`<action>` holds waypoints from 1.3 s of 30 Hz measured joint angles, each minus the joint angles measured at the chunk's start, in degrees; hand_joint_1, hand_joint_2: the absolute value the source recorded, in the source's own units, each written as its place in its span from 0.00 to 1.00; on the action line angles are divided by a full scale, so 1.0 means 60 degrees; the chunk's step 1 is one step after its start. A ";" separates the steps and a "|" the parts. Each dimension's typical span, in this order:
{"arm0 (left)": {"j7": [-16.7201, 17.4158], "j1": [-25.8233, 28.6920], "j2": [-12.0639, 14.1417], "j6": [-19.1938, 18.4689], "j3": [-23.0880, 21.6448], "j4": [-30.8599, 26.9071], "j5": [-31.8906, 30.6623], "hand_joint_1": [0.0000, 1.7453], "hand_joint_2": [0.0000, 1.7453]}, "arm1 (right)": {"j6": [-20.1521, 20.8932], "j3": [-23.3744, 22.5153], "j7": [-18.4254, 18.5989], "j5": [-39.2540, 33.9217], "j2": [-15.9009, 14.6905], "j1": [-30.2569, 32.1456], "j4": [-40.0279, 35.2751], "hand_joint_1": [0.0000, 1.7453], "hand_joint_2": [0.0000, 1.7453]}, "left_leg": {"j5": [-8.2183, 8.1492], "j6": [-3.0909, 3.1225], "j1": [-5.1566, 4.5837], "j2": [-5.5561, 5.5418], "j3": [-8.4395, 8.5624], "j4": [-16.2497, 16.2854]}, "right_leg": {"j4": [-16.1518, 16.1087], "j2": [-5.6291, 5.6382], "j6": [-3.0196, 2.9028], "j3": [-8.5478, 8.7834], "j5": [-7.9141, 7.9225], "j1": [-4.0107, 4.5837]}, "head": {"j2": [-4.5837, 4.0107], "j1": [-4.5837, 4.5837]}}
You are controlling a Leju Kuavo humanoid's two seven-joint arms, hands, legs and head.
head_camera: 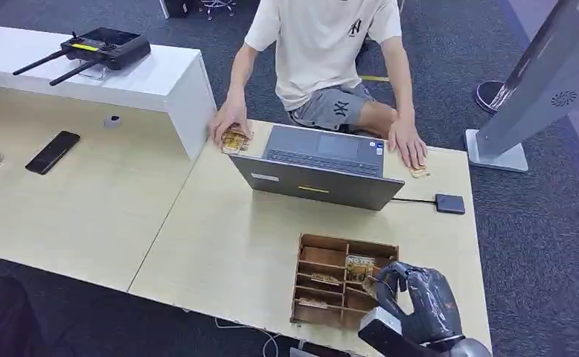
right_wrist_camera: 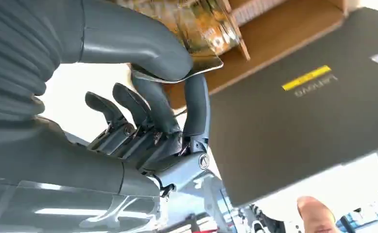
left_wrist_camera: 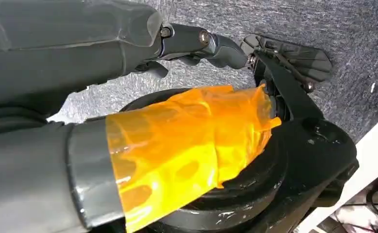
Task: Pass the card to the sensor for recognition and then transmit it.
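My right hand (head_camera: 413, 301) pinches a card (right_wrist_camera: 197, 29) between thumb and fingers, right over the wooden divider box (head_camera: 324, 256) at my one o'clock. The open laptop (head_camera: 320, 167) stands at twelve, the person in plain view beyond. The black sensor (head_camera: 449, 203) lies at one o'clock beside it. My left hand (left_wrist_camera: 201, 43) hangs with fingers curled, holding nothing.

Floor: dark grey carpet (head_camera: 547, 245) throughout. Furniture: light wood-grain counter (head_camera: 227, 245) in two adjoining sections, seam visible. A raised white rectangular shelf unit (head_camera: 160, 78) stands on its far left part. A grey slanted kiosk stand on a white base (head_camera: 513, 123) stands on the carpet, far right. Lighting even.
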 joint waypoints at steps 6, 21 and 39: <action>0.0000 0.0000 -0.0051 0.0044 0.0000 0.0000 0.0142 0.00 0.00 | 0.0534 -0.0483 0.0011 -0.1144 0.0022 -0.0213 -0.0389 0.95 1.00 | 0.0000 0.0000 0.0000 0.0000 0.0001 0.0000 | 0.0000 0.0000 0.0000 0.0000 0.0000 0.0000 | 0.0000 0.0000; 0.0073 -0.0005 -0.0069 0.0040 0.0000 0.0000 0.0448 0.00 0.00 | 0.1184 -0.1089 -0.0088 -0.3085 0.0182 -0.0650 -0.0582 0.97 1.00 | 0.0000 0.0000 0.0000 -0.0001 0.0000 0.0000 | 0.0000 0.0000 0.0000 0.0000 0.0000 0.0000 | 0.0000 0.0004; 0.0204 -0.0015 -0.0069 -0.0018 0.0000 0.0000 0.0688 0.00 0.00 | 0.1446 -0.1089 -0.0128 -0.4076 0.0543 -0.0997 -0.0287 0.50 1.00 | 0.0000 0.0000 0.0000 -0.0002 0.0000 0.0000 | 0.0000 -0.0001 0.0000 0.0000 0.0000 0.0000 | 0.0000 0.0004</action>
